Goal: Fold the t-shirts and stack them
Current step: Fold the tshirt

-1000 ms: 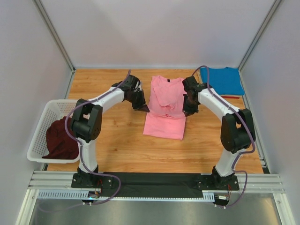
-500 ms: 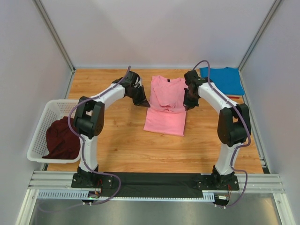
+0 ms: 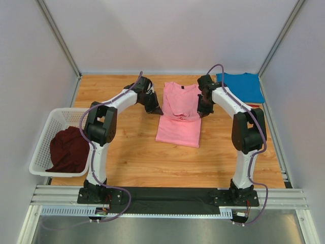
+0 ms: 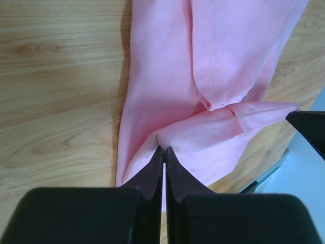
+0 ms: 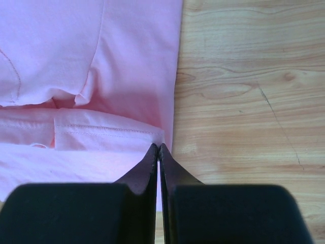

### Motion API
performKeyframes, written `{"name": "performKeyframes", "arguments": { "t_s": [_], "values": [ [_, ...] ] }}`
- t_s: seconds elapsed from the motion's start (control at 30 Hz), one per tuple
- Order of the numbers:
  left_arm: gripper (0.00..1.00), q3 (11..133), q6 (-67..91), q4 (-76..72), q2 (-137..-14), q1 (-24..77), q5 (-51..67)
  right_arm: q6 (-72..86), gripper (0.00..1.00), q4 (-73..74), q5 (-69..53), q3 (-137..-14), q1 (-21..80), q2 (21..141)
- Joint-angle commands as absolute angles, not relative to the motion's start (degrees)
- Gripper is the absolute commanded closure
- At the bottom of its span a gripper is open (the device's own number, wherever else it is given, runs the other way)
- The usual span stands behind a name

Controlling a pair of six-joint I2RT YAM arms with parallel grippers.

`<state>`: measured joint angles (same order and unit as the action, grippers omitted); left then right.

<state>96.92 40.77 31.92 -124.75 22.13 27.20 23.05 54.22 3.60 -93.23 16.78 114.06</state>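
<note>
Folding is being worked halfway on the pink t-shirt (image 3: pixel 179 114) near the table's far edge, its doubled-over hem being pinched by the left pincer (image 4: pixel 164 150) and right pincer (image 5: pixel 158 147), while the blue t-shirt (image 3: pixel 239 86) is lying at the far right corner and the maroon t-shirt (image 3: pixel 68 150) is waiting, crumpled, in the basket (image 3: pixel 43 137).

Bright pink t-shirt (image 3: pixel 179 114); blue t-shirt (image 3: pixel 242 86); dark maroon t-shirt (image 3: pixel 68 150); white lattice basket (image 3: pixel 43 137); light wood-grain table (image 3: pixel 137 152).

1. This is a robotics lab test cell.
2. Plain white panels (image 3: pixel 172 35) on aluminium posts (image 3: pixel 57 36) enclose a wooden table (image 3: pixel 137 157).
3. The left arm (image 3: pixel 112 103) and right arm (image 3: pixel 231 104) stand bolted to a slotted metal rail (image 3: pixel 56 195), purple cables (image 3: pixel 218 65) trailing.
</note>
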Motion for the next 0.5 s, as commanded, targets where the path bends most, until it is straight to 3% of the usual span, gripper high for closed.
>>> {"name": "performKeyframes", "arguments": {
  "t_s": [0.0, 0.47],
  "values": [
    [1.0, 99.58, 40.96, 30.67, -124.72, 21.88, 28.04, 22.67, 1.0, 54.4, 5.1, -96.24, 15.82, 115.13],
    [1.0, 100.46, 40.52, 30.67, -124.01, 21.8, 24.17, 23.29, 1.0, 52.74, 4.57, -97.73, 14.59, 116.01]
  ]
}}
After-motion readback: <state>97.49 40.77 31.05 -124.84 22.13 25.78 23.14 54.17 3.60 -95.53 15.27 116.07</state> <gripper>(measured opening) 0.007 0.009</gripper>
